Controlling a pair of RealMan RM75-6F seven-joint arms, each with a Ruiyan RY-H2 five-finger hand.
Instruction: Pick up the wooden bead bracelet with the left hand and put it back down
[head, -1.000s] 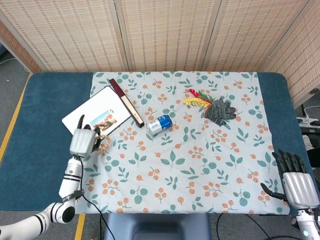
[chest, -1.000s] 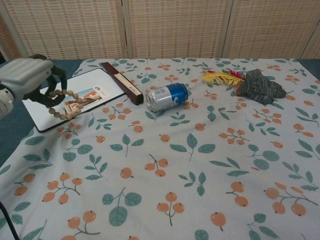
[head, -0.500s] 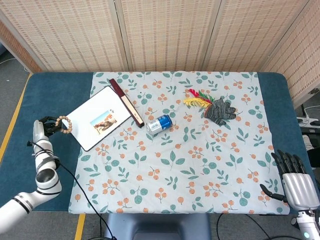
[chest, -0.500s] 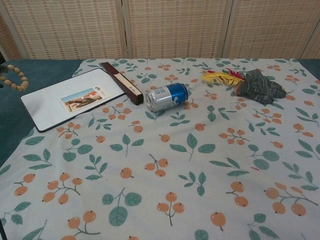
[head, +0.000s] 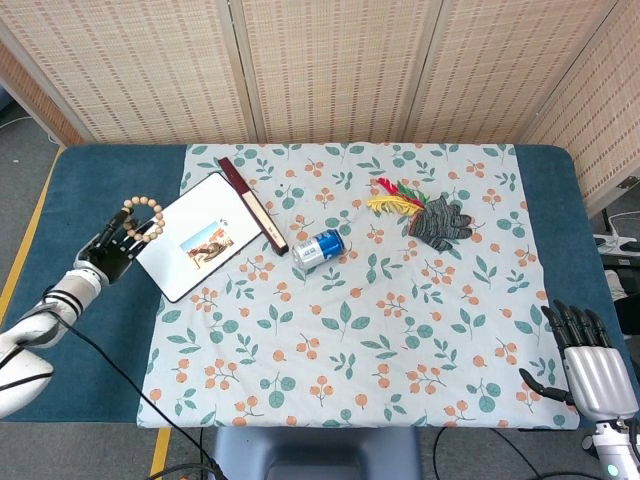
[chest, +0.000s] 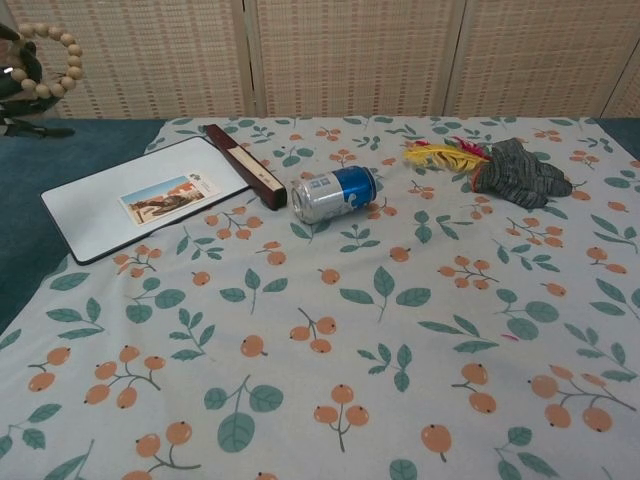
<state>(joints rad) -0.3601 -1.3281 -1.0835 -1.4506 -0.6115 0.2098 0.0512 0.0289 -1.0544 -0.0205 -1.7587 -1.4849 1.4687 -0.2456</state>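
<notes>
Since a second ago — left robot hand off the whiteboard, raised, fingers curled around the wooden bead bracelet.

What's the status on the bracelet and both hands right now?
Left hand holds wooden bead bracelet, lifted off the table. Right hand open, idle at table edge. White board lies beside the left hand.

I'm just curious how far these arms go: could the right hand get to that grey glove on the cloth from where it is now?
Probably yes. The right hand sits open at the table's near right corner, holding nothing, and only bare patterned cloth lies between it and the grey glove. Whether the arm stretches that far, the pictures cannot settle.
</notes>
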